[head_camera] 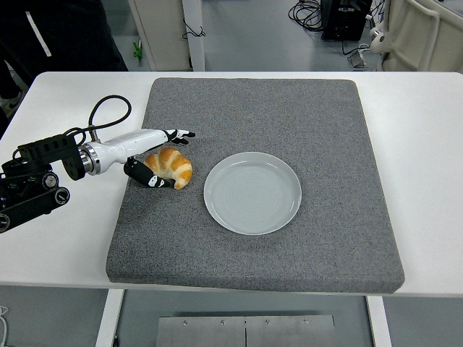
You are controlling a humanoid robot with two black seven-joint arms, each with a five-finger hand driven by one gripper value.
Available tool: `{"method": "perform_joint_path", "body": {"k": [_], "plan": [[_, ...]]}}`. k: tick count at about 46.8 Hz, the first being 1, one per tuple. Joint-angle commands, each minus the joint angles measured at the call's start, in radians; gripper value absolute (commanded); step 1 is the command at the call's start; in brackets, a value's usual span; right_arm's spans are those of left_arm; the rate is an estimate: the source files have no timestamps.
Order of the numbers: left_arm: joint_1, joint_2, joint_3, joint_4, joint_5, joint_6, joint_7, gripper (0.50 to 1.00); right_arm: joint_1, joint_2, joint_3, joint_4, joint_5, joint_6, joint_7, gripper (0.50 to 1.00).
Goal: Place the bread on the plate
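No legible text, label, brand mark, number or sign is found anywhere in the head view. The surfaces that show carry no readable print.
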Motion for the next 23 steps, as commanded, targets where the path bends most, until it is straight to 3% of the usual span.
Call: {"method": "perform_joint_path", "body": {"k": [1, 6, 16, 23], "plan": [[0.001, -0.001, 0.0, 0.002, 0.003, 0.009, -0.004, 0.83, 0.0, 0.0, 0.0, 0.0, 0.0, 0.0, 0.0, 1.0], [0.002, -0.003, 0.0, 0.004, 0.004, 0.015, -0.007, 0.775, 0.0, 0.0, 0.0, 0.0, 0.0, 0.0, 0.0, 1.0], [0.002, -0.001, 0.028, 0.01, 0.006, 0.033, -0.033, 0.758, 0.0, 0.0, 0.0, 0.0, 0.0, 0.0, 0.0, 1.0], [0.002, -0.001, 0.044, 0.011, 0.007, 0.049, -0.054, 0.701, 0.0, 0.0, 0.0, 0.0, 0.0, 0.0, 0.0, 1.0]]}}
